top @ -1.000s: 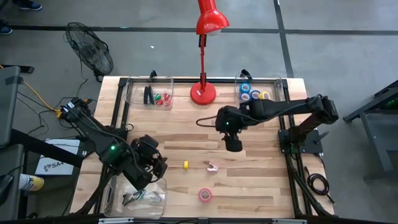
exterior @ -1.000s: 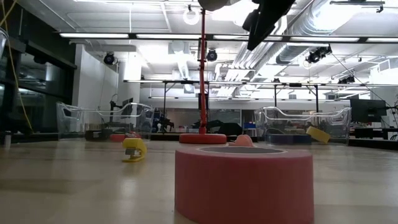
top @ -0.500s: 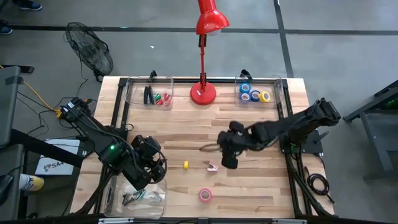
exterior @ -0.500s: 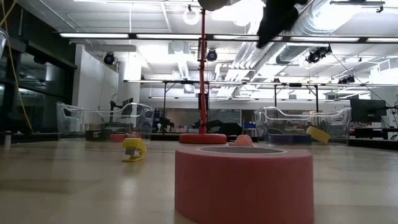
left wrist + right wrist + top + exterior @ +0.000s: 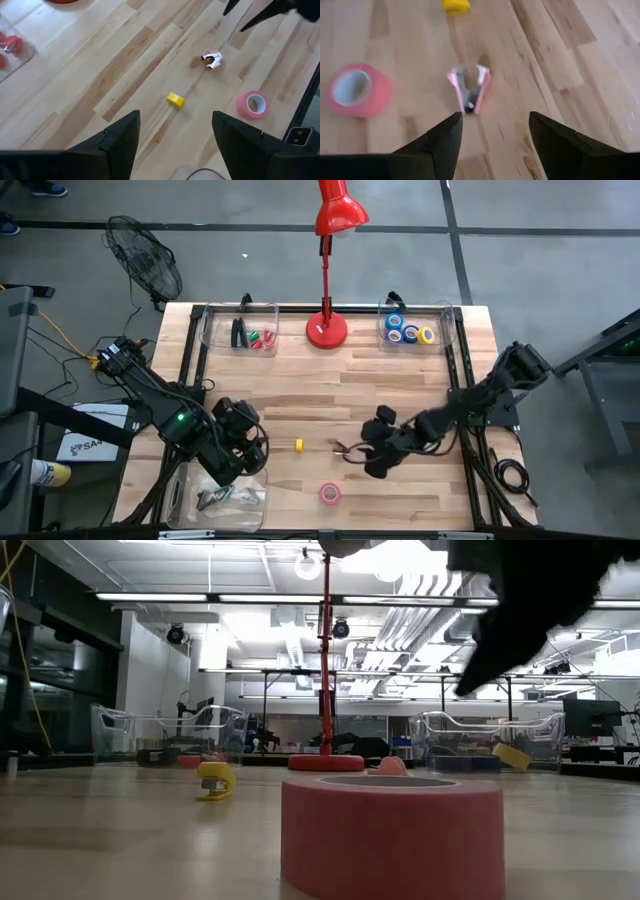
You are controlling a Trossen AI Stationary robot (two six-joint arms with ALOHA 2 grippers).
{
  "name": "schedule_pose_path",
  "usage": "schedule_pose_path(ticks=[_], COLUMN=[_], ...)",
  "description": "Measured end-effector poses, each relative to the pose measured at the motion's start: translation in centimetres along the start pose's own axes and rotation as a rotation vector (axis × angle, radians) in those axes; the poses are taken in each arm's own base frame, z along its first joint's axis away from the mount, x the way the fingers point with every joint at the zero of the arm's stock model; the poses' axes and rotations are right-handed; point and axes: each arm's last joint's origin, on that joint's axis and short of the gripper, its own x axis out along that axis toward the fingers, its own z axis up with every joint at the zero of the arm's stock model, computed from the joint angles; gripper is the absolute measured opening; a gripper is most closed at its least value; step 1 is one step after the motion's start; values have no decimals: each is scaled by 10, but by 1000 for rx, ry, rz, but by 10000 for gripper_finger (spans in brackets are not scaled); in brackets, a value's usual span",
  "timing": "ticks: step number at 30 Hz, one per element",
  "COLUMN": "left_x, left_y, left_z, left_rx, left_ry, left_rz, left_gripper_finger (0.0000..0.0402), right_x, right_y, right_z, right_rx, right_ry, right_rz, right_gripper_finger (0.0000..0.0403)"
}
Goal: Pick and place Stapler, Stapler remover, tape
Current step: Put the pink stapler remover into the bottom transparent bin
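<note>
High view: the right tool (image 5: 372, 464) is low over the desk (image 5: 300, 410), just beside the pink staple remover (image 5: 343, 447). The pink tape (image 5: 329, 493) lies near the front edge. The left tool (image 5: 240, 442) waits by the left front bin (image 5: 222, 495).
Far bins: the black stapler (image 5: 238, 332) sits in the left one. Blue and yellow tape rolls (image 5: 408, 329) sit in the right one.
Low view: the pink tape is closest. A yellow stapler lies further back.
Left wrist view: left fingers spread wide, holding nothing.
Right wrist view: right fingers spread wide, with the pink staple remover just ahead, between them.
Risk: the remover is small and lies at a slant. One finger might bump it first and push it away.
</note>
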Motion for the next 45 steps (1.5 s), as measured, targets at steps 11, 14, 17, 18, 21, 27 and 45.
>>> schedule_pose_path(ticks=[11,14,17,18,21,27,45], left_x=[0,0,0,0,0,0,0], left_y=[-4,-4,-4,-4,-4,-4,-4], left_z=[1,1,1,1,1,1,1], left_rx=[2,2,3,3,3,5,-3], left_ry=[-7,-7,-7,-7,-7,-11,-14], left_rz=[-33,-33,-33,-32,-33,-31,-31], left_gripper_finger=[240,240,240,240,240,240,240], right_x=[12,13,14,14,14,16,62], right_y=[-6,-7,-10,-10,-10,-10,-2], right_z=[-48,-54,-57,-58,-57,-58,-79], right_rx=[-18,-18,-33,-45,-83,-135,-193], right_ry=[-73,-98,-108,-109,-122,-135,-147], right_rz=[49,45,28,23,12,-14,-30], right_gripper_finger=[222,222,222,222,222,222,222])
